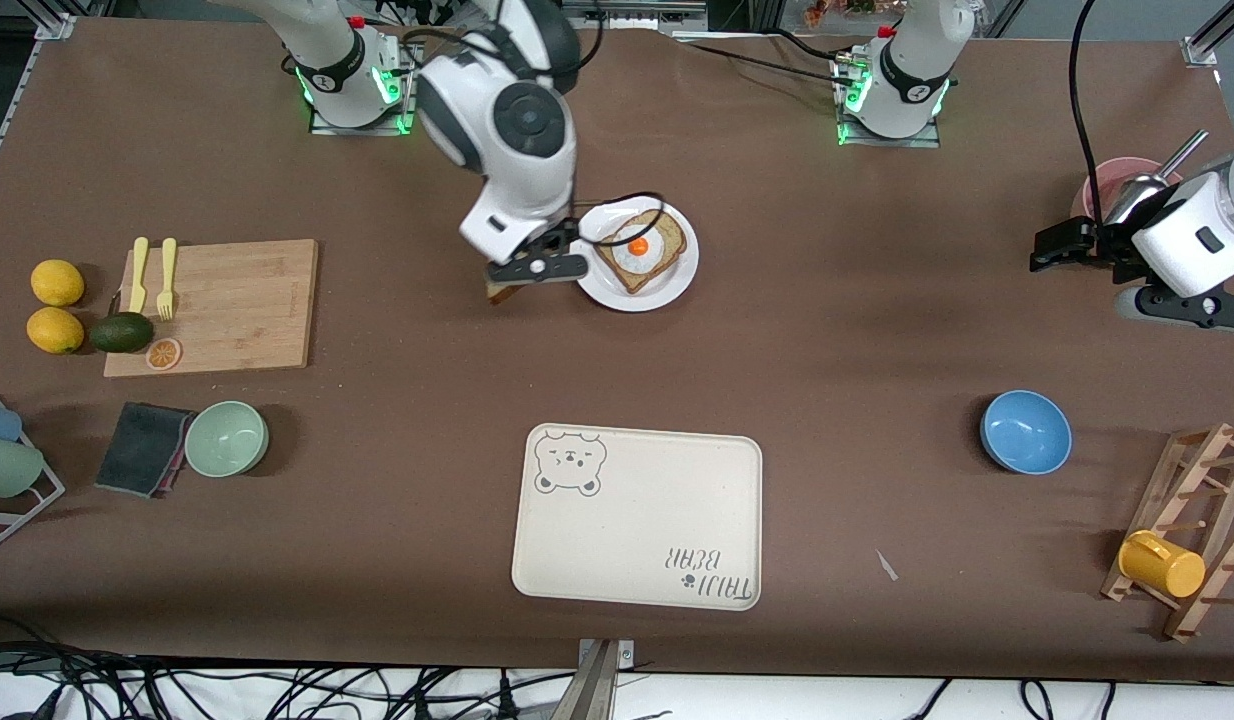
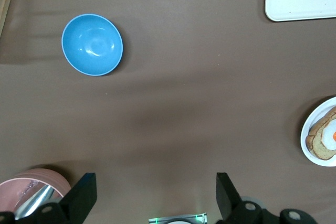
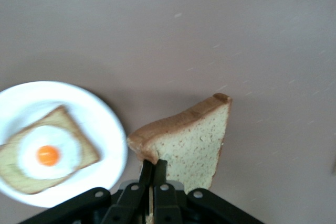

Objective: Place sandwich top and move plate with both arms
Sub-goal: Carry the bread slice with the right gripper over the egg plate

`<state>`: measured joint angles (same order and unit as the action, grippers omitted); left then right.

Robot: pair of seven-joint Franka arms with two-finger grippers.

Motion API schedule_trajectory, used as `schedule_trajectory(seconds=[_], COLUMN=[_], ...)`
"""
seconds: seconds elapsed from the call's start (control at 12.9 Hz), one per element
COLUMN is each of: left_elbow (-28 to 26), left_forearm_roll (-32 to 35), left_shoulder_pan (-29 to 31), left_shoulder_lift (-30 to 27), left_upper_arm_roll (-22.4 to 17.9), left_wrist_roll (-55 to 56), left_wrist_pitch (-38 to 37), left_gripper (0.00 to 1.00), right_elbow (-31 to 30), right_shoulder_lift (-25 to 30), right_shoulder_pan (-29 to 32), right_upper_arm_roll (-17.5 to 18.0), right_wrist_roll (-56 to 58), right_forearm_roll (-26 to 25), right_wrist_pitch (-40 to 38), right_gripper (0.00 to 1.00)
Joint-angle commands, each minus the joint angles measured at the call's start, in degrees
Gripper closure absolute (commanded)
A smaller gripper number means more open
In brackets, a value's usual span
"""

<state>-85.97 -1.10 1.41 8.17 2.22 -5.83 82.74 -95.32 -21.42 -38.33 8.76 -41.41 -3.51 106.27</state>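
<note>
Nearest the front camera lies the cream tray [image 1: 637, 517] with its bear drawing, bare and not in my way. My right gripper [image 1: 537, 266] is clenched on the bread slice [image 3: 189, 139]: the jaws pinch one edge of it, so the slice hangs off them tilted, its crumb face and crust showing in the right wrist view. I judge an edge pinch was chosen so the slice can be laid flat and let go without the jaws touching what lies beneath.

That gripper hangs over the counter [image 1: 837, 330] just beside the plate [image 1: 605, 291], at the plate's edge toward the right arm's end. The slice itself is apart from the plate and not yet over it. On the plate rests the other slice with the fried egg [image 1: 637, 246], egg upward, waiting for its lid. The next move, as I judge it, is a short shift over the egg, then a level lowering; a tilted drop could slide off the yolk.

My left gripper [image 1: 1062, 246] waits with jaws spread and holding nothing, over the counter near the pink cup [image 2: 32, 193] at the left arm's end, well apart from the plate. The blue bowl [image 1: 1025, 431] sits nearer the front camera than that gripper. I take it the left arm holds off until the plate needs two grips.
</note>
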Motion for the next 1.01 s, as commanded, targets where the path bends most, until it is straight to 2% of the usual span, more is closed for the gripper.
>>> schedule_trajectory(seconds=[0.0,0.08,0.23,0.54,0.93], left_elbow=[0.81,0.81,0.81,0.81,0.81], left_forearm_roll=[1.54,1.54,1.54,1.54,1.54], left_shoulder_pan=[-0.09,-0.09,-0.09,-0.09,-0.09], left_shoulder_lift=[0.01,0.01,-0.08,0.01,0.01], left_upper_arm_roll=[-0.02,-0.02,-0.02,-0.02,-0.02], left_wrist_roll=[-0.5,-0.5,-0.5,-0.5,-0.5], left_wrist_pitch=[-0.92,-0.92,-0.92,-0.92,-0.92], left_gripper=[0.0,0.0,0.0,0.0,0.0], right_elbow=[5.76,5.76,5.85,5.59,5.15], right_shoulder_lift=[-3.72,-3.81,-5.21,-9.42,-11.19], right_shoulder_pan=[-3.84,-5.07,-6.92,-10.88,-11.42], right_upper_arm_roll=[0.56,0.47,0.47,0.47,0.21], right_wrist_roll=[-6.47,-8.58,-11.75,-17.56,-17.66], right_forearm_roll=[3.84,6.04,7.37,7.29,6.24], right_wrist_pitch=[-2.3,-1.69,0.5,5.69,7.02], right_gripper=[1.0,1.0,1.0,1.0,1.0])
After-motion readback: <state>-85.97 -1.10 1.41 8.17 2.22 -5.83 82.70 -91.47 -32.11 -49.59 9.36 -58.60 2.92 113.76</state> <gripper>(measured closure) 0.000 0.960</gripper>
